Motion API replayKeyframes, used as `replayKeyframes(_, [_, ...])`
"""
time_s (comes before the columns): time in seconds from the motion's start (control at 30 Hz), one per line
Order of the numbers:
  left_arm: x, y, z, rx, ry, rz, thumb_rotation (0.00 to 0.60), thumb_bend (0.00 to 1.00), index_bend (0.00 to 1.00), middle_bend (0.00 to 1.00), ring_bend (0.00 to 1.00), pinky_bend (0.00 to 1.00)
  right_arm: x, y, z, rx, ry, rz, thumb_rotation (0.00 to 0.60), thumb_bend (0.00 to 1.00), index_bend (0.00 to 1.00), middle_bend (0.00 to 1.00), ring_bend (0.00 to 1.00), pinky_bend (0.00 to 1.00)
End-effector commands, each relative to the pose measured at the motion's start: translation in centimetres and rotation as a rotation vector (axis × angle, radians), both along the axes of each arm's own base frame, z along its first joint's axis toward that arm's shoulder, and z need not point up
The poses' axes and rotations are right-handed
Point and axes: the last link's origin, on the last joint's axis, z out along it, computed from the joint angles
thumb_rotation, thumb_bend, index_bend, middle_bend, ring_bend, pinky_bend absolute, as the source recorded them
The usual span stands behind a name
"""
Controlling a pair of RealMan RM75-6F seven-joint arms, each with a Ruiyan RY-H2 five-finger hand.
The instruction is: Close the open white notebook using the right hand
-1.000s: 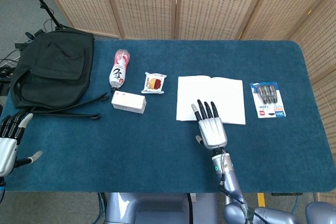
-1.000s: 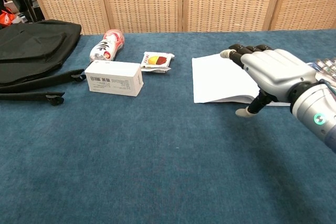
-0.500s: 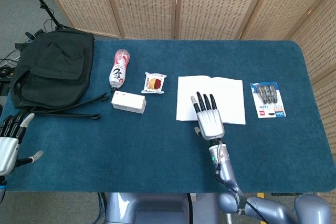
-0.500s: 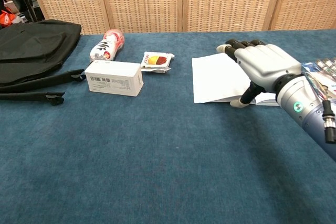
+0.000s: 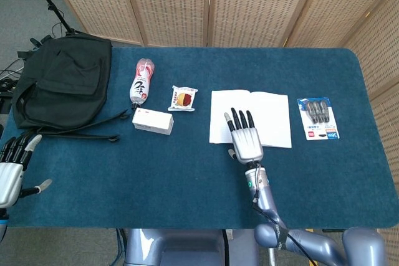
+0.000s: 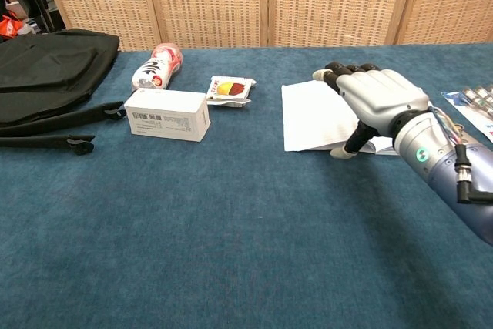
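Note:
The white notebook (image 5: 250, 117) (image 6: 316, 115) lies open and flat on the blue table, right of centre. My right hand (image 5: 244, 137) (image 6: 374, 101) hovers palm down over the notebook's near edge and left page, fingers stretched out and apart, holding nothing. Its thumb points down toward the table at the notebook's near edge. My left hand (image 5: 12, 169) stays at the table's near left edge, fingers spread, empty; the chest view does not show it.
A black bag (image 5: 61, 84) fills the far left. A bottle (image 5: 141, 81), a snack packet (image 5: 183, 98) and a white box (image 5: 153, 121) lie left of the notebook. A blister pack of pens (image 5: 318, 118) lies to its right.
My right hand has moved forward and slightly left, from the notebook's near edge to over its left page. The notebook stays open. The left hand has not moved.

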Motion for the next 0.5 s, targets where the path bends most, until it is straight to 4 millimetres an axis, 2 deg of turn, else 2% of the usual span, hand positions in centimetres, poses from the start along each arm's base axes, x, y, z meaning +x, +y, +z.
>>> replayKeyframes(0.03, [0.01,0.03,0.0,0.001,-0.001,0.0,0.552,0.06,0.0,0.0,0.0,0.0,-0.23,-0.22,-0.27,0.006,-0.003,-0.009,0.6,0.2,0.0,0.0,0.0,0.0])
replayKeyframes(0.5, [0.05,0.0,0.0,0.0,-0.004,-0.003,0.553,0.06,0.0,0.0,0.0,0.0,-0.66,-1.18,-0.63,0.007,0.009,-0.023,0.6,0.2,0.0,0.0,0.0,0.0])
